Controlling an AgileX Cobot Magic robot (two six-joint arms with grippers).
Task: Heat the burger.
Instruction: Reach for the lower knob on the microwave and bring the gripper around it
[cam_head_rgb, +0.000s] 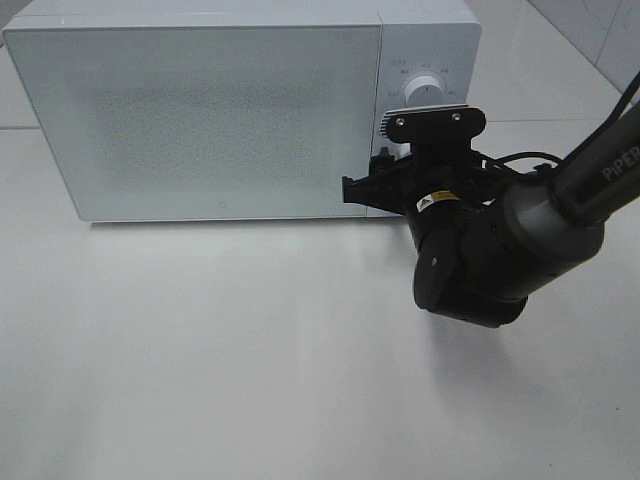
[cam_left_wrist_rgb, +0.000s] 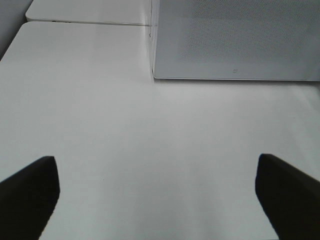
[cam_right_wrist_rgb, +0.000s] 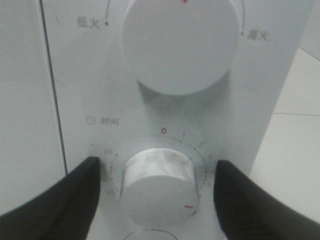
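Nearest the camera in the exterior view is the bare white table (cam_head_rgb: 250, 350), matte and softly lit, filling the whole lower half of the frame. My left pincer (cam_left_wrist_rgb: 156, 159) hangs over that empty stretch with its two dark fingers (cam_left_wrist_rgb: 30, 192) spread wide apart and nothing between them. Right of centre, my right arm (cam_head_rgb: 480, 260) reaches in from the right edge. My right pincer (cam_head_rgb: 365, 175) is up against the control panel of the white microwave (cam_head_rgb: 200, 110), its fingers (cam_right_wrist_rgb: 65, 200) parted on either side of the timer knob (cam_right_wrist_rgb: 160, 187), with a sliver of panel showing between each finger and the knob, so it grips nothing. The knob's red mark is turned away from the red 0. Just above it sits the larger power knob (cam_head_rgb: 427, 90). The microwave fills the upper left and centre of the frame, its frosted door (cam_head_rgb: 200, 120) shut. Pale tiles (cam_head_rgb: 600, 30) show in the upper right corner. The burger shows in no view, so I cannot tell where it lies relative to either pincer, nor which way it faces.
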